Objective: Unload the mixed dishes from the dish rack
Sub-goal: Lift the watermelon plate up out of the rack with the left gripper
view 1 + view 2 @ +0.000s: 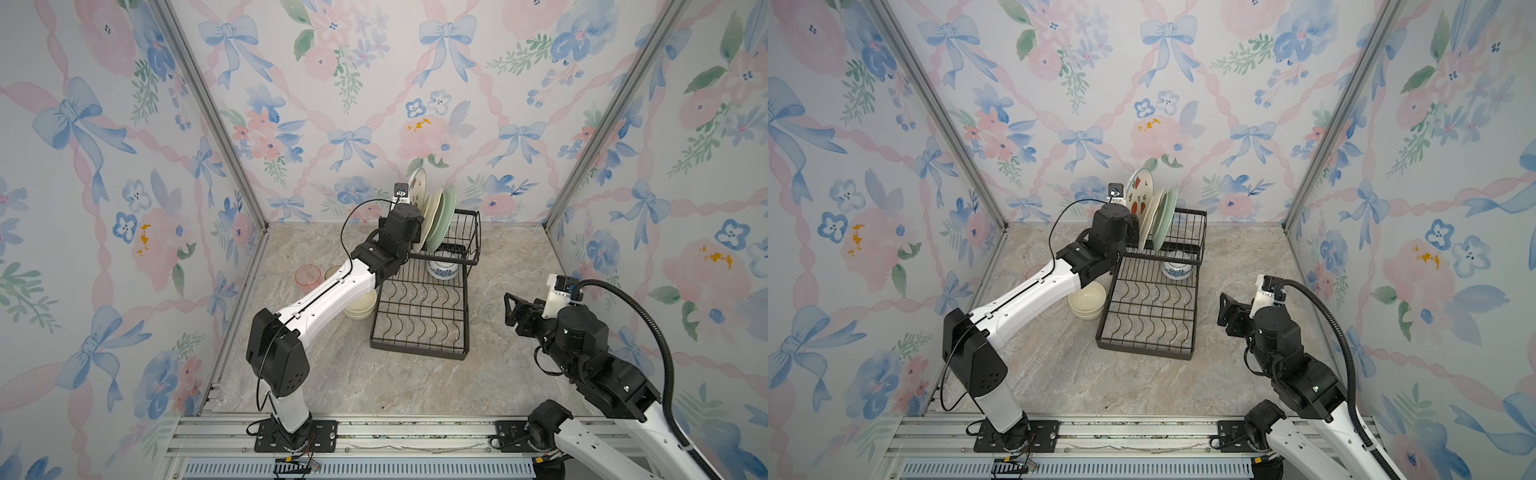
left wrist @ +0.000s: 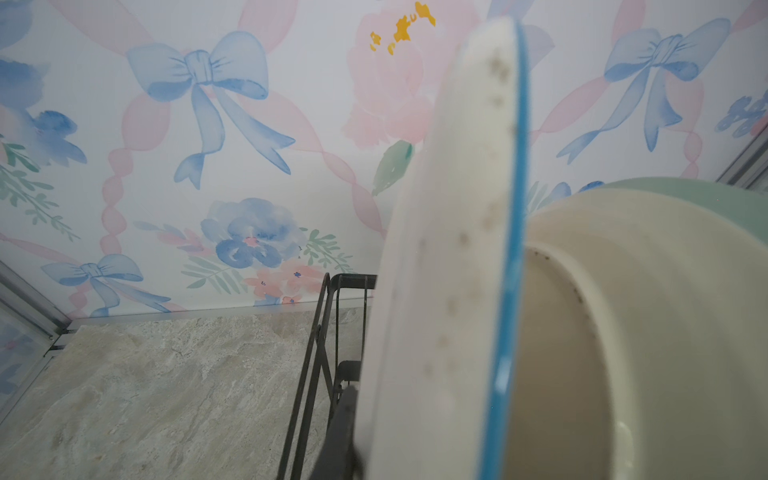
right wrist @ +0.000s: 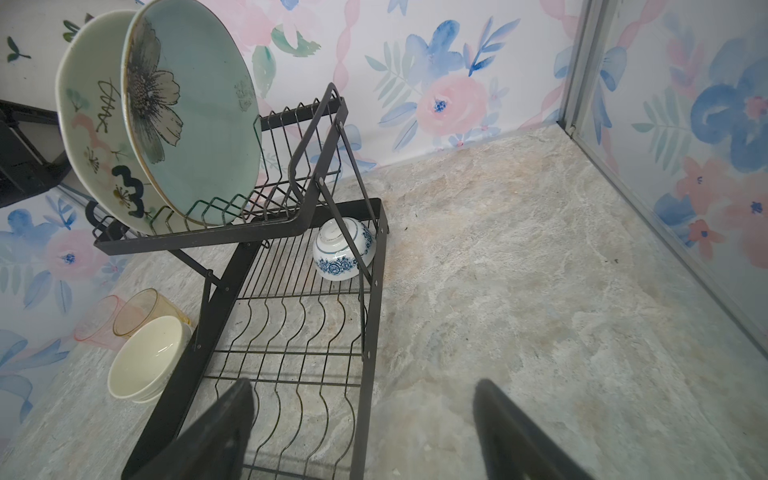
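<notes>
Watermelon-print plate (image 1: 1139, 191) stands on edge, printed face rightward, pinched by left fingers (image 2: 345, 436); right fingers (image 3: 224, 432) gape empty.

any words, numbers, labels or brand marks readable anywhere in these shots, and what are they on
No text reads with certainty.
cream plate: a dark painted squiggle resembling "3", likely decoration.
pale green plate: a faint stamp-like mark, too blurred to read.
left arm: a small white mark, too small to read.
</notes>
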You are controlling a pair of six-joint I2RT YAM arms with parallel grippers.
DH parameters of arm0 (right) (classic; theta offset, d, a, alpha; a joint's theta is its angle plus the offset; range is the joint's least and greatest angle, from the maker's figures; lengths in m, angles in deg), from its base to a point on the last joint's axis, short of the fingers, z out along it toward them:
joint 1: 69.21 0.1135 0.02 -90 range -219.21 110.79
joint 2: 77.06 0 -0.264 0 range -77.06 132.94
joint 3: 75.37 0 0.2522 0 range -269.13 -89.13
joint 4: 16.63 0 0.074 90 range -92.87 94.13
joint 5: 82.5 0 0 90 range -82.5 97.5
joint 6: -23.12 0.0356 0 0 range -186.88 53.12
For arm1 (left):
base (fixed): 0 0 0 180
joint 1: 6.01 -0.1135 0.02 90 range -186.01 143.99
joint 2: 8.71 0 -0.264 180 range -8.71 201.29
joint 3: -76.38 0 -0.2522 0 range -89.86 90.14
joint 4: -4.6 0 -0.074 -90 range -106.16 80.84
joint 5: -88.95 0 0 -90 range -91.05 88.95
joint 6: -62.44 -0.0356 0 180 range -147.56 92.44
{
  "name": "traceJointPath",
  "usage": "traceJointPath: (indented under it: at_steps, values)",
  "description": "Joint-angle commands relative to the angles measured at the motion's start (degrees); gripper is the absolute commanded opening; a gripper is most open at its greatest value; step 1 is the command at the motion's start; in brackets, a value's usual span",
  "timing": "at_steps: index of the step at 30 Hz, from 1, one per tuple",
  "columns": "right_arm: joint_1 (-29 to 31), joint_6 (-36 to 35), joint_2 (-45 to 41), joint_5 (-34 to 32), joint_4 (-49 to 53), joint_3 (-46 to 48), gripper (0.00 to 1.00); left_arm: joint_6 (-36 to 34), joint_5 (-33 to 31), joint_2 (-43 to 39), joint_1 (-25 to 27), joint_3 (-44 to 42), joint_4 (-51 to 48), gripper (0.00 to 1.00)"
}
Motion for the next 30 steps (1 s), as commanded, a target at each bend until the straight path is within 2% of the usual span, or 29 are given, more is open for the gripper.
traceJointPath:
  at_steps: [1,17,24,30]
  values:
    - [-0.6,0.3,1.1,2.0,-0.2,-2.7,0.84,-1.1,0.9,-5.8,0.5,0.4,11.2,0.0]
    - [-0.9,0.4,6.3,7.9,-3.4,-6.6,0.83,-3.6,-0.7,-13.2,0.2,-5.1,15.8,0.0]
    - [-0.9,0.3,7.5,11.9,-4.0,-8.8,0.86,0.2,0.3,-20.5,0.6,-9.9,15.6,0.0]
    - [-0.9,2.5,7.6,17.1,-6.7,-9.8,0.88,5.8,3.1,-29.9,0.5,-16.4,11.9,0.0]
